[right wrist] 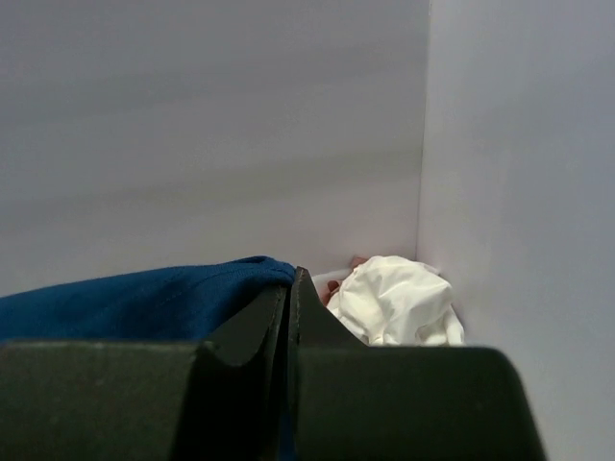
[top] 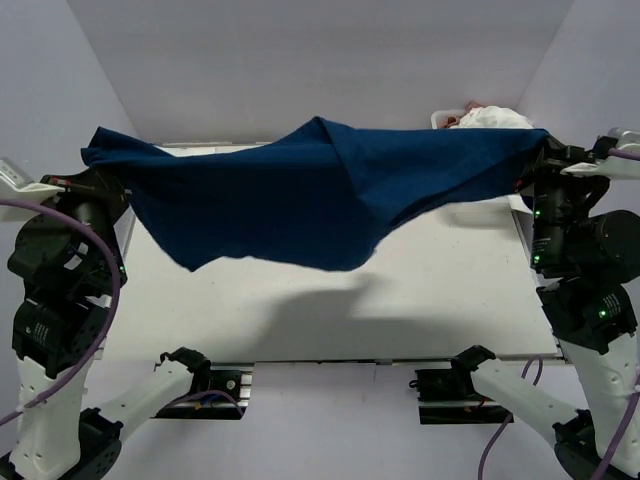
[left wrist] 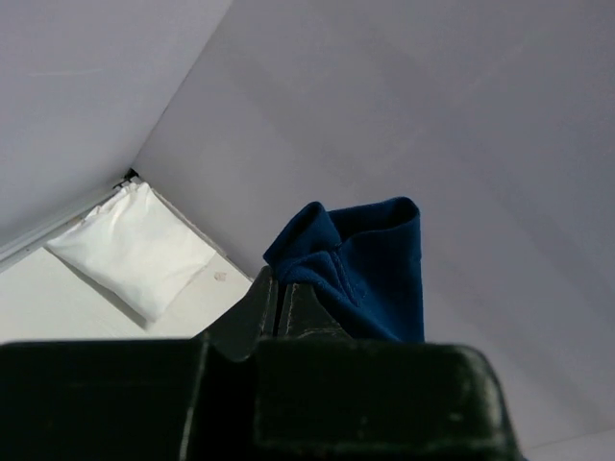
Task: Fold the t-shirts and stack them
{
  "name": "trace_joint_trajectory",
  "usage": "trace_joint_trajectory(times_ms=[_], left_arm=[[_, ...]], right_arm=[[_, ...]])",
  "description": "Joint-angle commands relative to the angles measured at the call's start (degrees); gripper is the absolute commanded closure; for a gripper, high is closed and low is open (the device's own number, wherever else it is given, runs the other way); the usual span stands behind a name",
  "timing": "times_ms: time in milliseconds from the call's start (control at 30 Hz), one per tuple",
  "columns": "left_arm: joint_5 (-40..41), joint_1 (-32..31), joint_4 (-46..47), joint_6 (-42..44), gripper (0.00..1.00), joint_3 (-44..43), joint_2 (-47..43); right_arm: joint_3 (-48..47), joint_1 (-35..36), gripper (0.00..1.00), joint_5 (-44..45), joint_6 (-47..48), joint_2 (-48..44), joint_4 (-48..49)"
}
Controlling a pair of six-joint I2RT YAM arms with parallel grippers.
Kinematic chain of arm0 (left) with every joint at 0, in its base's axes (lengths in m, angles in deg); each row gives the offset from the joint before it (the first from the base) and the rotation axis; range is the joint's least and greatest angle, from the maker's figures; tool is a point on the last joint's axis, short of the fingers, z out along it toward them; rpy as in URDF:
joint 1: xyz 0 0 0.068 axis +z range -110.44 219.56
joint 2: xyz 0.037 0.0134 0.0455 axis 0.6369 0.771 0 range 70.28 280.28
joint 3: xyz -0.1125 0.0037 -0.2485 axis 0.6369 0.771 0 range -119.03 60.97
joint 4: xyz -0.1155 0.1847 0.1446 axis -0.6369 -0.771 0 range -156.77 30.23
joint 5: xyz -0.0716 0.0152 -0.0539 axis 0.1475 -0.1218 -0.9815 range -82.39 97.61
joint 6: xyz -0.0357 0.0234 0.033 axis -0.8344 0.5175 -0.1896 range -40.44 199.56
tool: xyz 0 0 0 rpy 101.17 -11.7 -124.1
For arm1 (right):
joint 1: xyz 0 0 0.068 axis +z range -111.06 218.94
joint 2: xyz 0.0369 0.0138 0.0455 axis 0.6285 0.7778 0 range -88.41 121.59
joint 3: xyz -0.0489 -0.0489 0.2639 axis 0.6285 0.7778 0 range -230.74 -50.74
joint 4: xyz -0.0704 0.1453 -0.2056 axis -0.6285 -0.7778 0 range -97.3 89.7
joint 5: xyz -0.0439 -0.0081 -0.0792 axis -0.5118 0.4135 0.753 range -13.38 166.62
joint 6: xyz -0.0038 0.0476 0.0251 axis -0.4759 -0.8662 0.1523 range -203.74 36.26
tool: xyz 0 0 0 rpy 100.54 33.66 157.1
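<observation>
While gripped at both ends, the navy t-shirt (top: 320,190) hangs above the tabletop (top: 420,300).
The left claw (left wrist: 279,288) and right claw (right wrist: 291,283) each clamp its cloth.

basket (top: 441,119) mostly hidden behind navy t-shirt (top: 300,190), pink cloth (top: 468,106) barely showing

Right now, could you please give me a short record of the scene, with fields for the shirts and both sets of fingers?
navy t-shirt: stretched in the air above the table, sagging in the middle
left fingers: shut on one bunched end of the navy t-shirt
right fingers: shut on the opposite end
folded white t-shirt: lying flat on the table by a wall corner
crumpled white clothes: heaped in the far right corner
</observation>
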Motion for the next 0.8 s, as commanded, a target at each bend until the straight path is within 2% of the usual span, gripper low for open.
trace_joint_trajectory(times_ms=[0, 133, 267, 333, 367, 433, 467, 500, 533, 567, 600, 633, 667, 700, 733, 767], left_arm=[[4.32, 0.42, -2.66, 1.62, 1.0, -0.86, 2.11], [4.32, 0.42, -1.26, 2.14, 1.0, -0.15, 3.68], [5.9, 0.42, 0.94, 2.93, 1.0, 1.6, 8.51], [6.61, 0.42, 3.04, 2.93, 1.0, 3.26, 12.89], [7.31, 0.42, 4.27, 3.46, 1.0, 4.15, 14.75], [7.31, 0.95, 5.95, 3.46, 1.0, 6.25, 19.22], [7.31, 1.82, 5.96, 2.42, 1.0, 6.26, 24.99], [4.79, 3.48, 4.65, 0.75, 1.0, 6.26, 28.18], [3.2, 4.71, 4.12, -1.61, 1.0, 6.26, 31.34], [1.79, 5.86, 4.89, -2.16, 1.0, 6.26, 34.68], [-1.97, 8.65, 4.9, -2.69, 1.0, 5.48, 41.85], [-3.31, 9.99, 4.9, -3.3, 1.0, 4.17, 45.75], [-4.19, 11.04, 4.9, -3.31, 1.0, 2.5, 49.79], [-4.98, 11.93, 4.38, -3.31, 1.0, -2.74, 53.75], [-4.99, 13.07, 4.37, -3.31, 0.91, -5.83, 61.71], [-5.51, 13.08, 3.24, -3.31, 0.78, -9.43, 65.53]], right_arm=[[-1.25, -0.18, 1.0, 4.99, 2.12, 0.84, -0.16], [-2.14, -0.18, 1.0, 7.26, 2.2, 3.47, 0.0], [-0.56, -1.14, 1.0, 8.15, 2.56, 11.71, 1.85], [-0.21, -1.76, 1.0, 6.92, 0.98, 14.98, 1.33], [-0.2, -3.16, 1.0, 5.09, -1.72, 20.48, 0.89], [-0.03, -5.8, 1.0, 0.96, -4.55, 24.56, -2.26], [0.15, -7.81, 1.0, -0.62, -9.0, 31.02, -2.98], [1.19, -9.48, 1.0, -6.73, -10.26, 32.99, -3.16], [1.55, -11.24, 1.0, -8.88, -11.5, 35.1, -3.33], [1.99, -11.78, 1.0, -13.16, -13.42, 41.74, -2.9], [1.64, -13.61, 1.0, -16.95, -14.31, 43.89, -2.55], [0.68, -14.15, 1.0, -18.55, -15.19, 52.09, -2.72], [-4.46, -14.68, 1.0, -22.05, -15.2, 54.78, -4.46], [-6.77, -15.12, 1.0, -23.65, -13.98, 57.59, -5.52], [-9.32, -15.99, 1.0, -24.45, -13.97, 65.72, -6.75], [-19.09, -16.18, 0.94, -24.54, -13.97, 68.75, -11.55]])
